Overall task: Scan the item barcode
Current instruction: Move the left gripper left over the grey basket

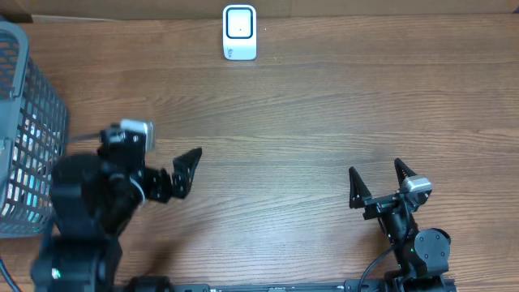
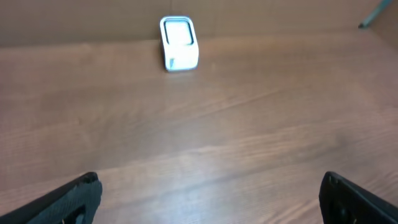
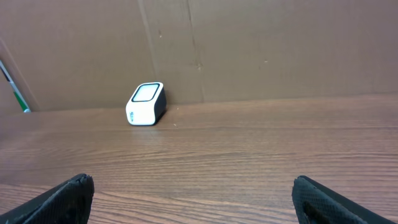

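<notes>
Overhead: one scanner (image 1: pixel 239 32), one basket (image 1: pixel 39 105), left claw (image 1: pixel 188 172), right claw (image 1: pixel 375 168) (both agape).

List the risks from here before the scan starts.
The left end effector is open and empty beside the mesh basket; reaching in, it might snag the wall or tip it. The scanner stands alone at the far edge of the table, so a carried item might bump it or miss its window.
</notes>
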